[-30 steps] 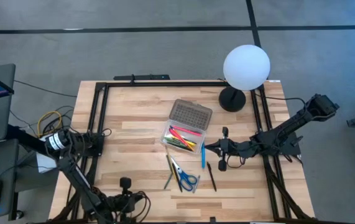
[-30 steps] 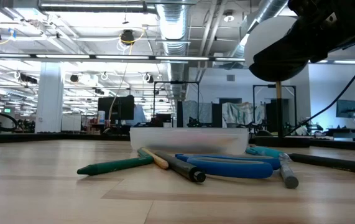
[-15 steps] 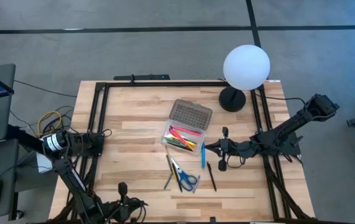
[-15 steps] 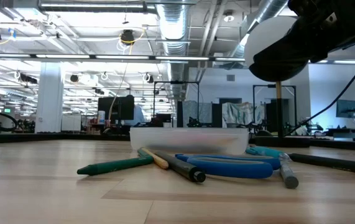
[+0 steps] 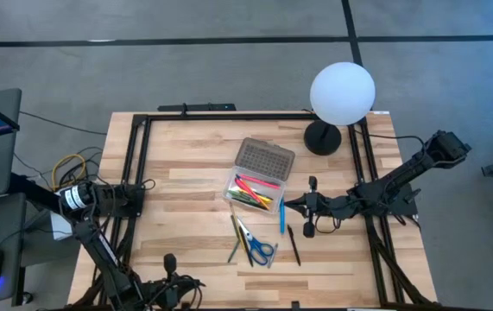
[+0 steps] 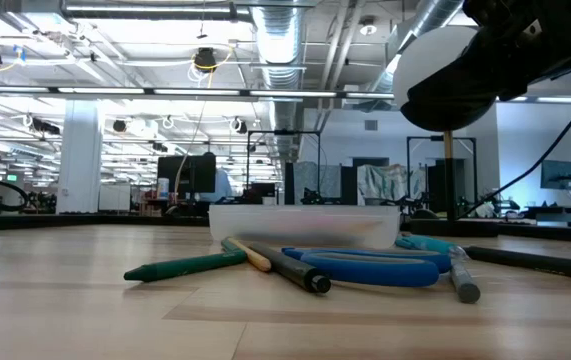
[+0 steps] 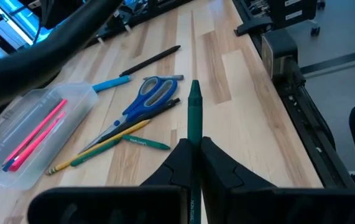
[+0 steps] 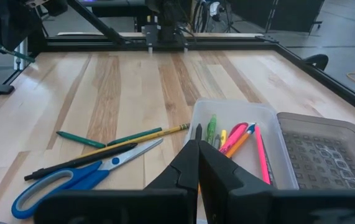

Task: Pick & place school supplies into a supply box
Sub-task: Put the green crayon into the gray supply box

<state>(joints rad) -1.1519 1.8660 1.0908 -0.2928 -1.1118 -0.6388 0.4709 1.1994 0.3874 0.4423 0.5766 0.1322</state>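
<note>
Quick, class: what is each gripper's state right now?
Left gripper: shut on a thin green pencil.
Right gripper: shut, holding nothing visible.

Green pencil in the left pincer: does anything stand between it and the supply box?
Only low things. The blue-handled scissors and loose pencils lie flat on the table between the left pincer, shut on the green pencil, and the open supply box. A raised carry should probably pass over them.
</note>
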